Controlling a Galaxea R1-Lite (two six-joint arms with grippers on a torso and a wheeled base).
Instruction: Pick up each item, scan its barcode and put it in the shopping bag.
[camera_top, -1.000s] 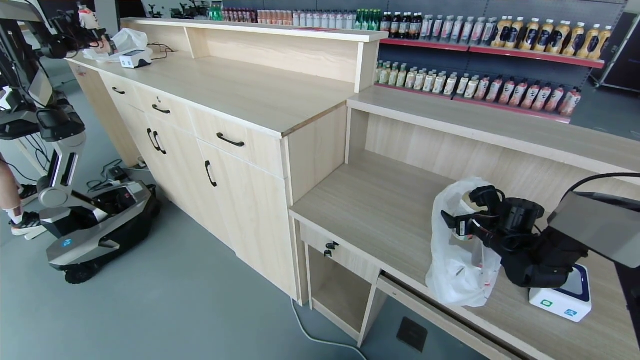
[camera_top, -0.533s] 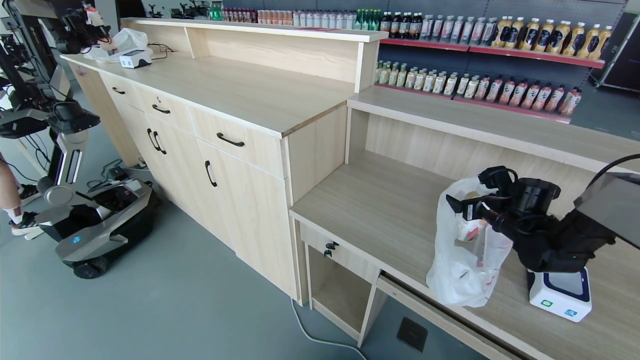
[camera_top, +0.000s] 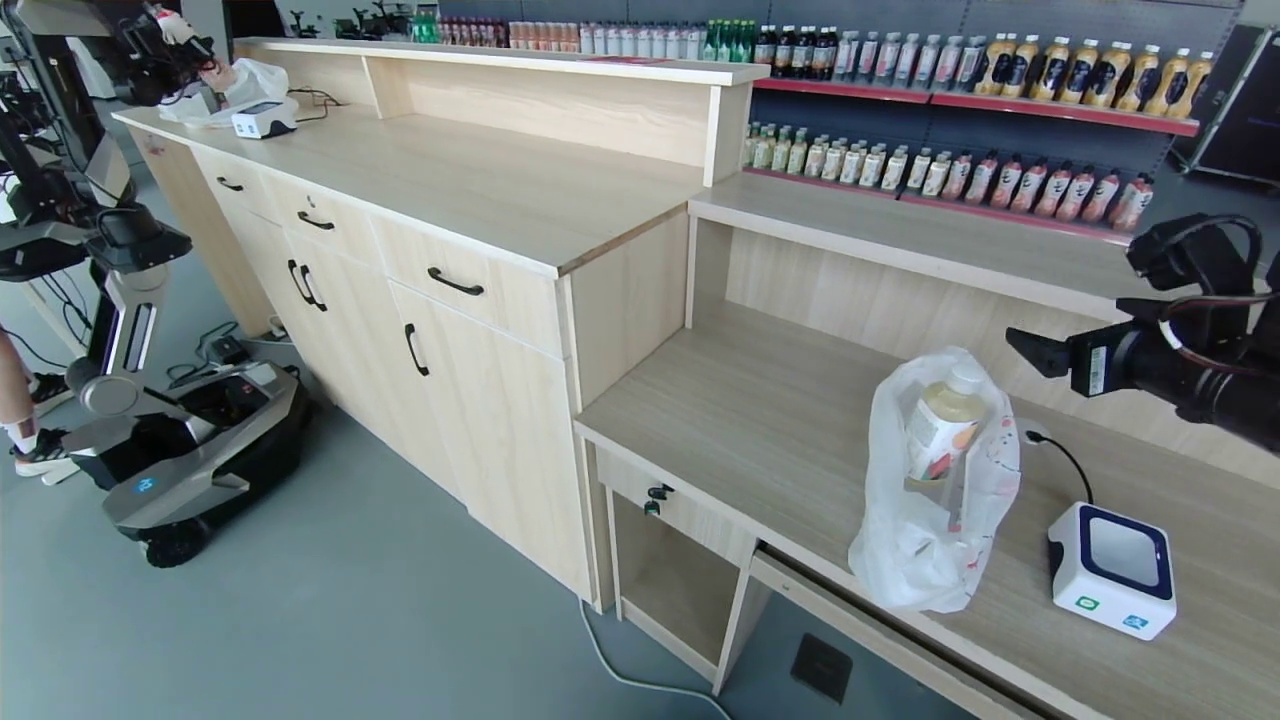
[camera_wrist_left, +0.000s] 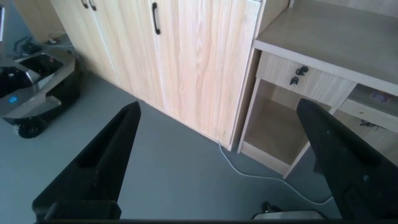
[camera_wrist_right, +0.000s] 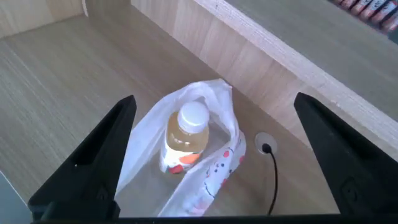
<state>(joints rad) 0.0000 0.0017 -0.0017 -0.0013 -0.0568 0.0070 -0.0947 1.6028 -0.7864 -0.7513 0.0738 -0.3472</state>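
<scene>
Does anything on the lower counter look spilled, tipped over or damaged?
Nothing stands out. The bottle stands roughly upright inside the shopping bag, the scanner sits flat beside the bag, and the counter shows no spill.

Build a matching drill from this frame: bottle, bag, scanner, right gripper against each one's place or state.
Things:
1 bottle
2 bag
3 scanner
4 right gripper

Places or states:
A white box on the desk, beside the bag
B open, empty, above the bag
C inside the bag, cap up
D thin white plastic, standing on the desk

Pairs: 1-C, 2-D, 3-A, 4-B
</scene>
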